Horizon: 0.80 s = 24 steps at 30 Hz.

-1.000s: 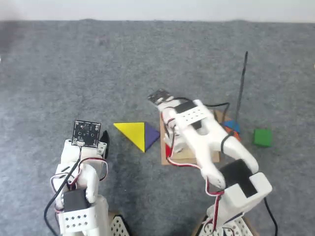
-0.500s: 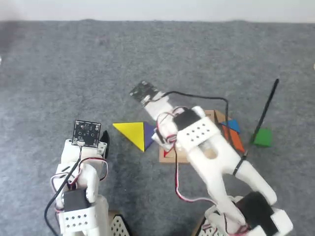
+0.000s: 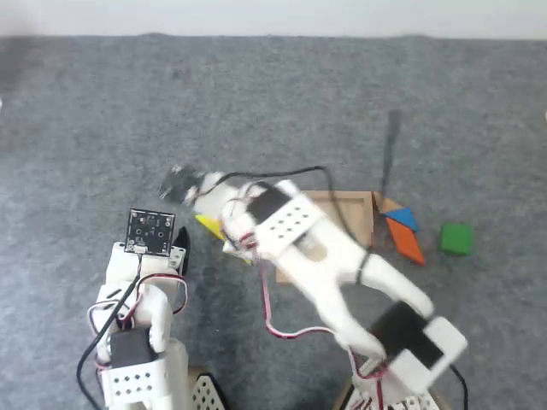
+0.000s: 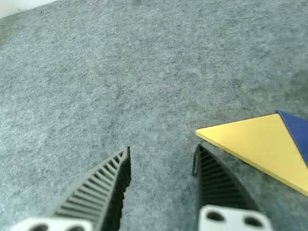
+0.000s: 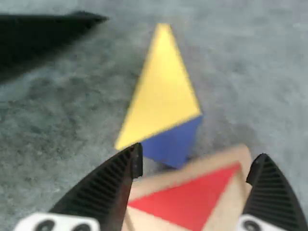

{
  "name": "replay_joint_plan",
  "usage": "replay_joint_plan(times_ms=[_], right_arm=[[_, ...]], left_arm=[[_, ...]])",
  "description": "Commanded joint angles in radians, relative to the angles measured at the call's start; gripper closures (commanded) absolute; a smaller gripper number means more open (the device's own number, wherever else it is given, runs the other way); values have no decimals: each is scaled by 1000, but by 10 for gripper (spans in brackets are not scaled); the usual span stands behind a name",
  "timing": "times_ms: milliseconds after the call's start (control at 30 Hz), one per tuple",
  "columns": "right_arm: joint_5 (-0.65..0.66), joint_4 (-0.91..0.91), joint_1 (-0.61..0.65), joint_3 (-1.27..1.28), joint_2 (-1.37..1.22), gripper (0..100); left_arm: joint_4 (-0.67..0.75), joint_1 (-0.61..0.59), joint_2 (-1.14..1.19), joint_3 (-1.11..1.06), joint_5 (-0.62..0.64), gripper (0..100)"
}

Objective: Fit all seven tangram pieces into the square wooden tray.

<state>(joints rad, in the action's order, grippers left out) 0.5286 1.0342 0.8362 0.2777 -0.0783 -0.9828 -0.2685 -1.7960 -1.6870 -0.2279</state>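
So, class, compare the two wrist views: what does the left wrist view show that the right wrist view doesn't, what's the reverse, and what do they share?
Left wrist view brings the left gripper close up, open above the grey carpet. Right wrist view brings the right gripper, open, the red triangle lying in the wooden tray, and a dark blurred shape I cannot identify. Both share the yellow triangle, the blue piece touching it, and that carpet.
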Motion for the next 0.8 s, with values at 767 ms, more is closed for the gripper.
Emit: replay_joint_plan(times_ms=[767], right_arm=[[101, -36, 13, -342, -420, 574]], left_arm=[[-284, -9, -17, 4, -6, 792]])
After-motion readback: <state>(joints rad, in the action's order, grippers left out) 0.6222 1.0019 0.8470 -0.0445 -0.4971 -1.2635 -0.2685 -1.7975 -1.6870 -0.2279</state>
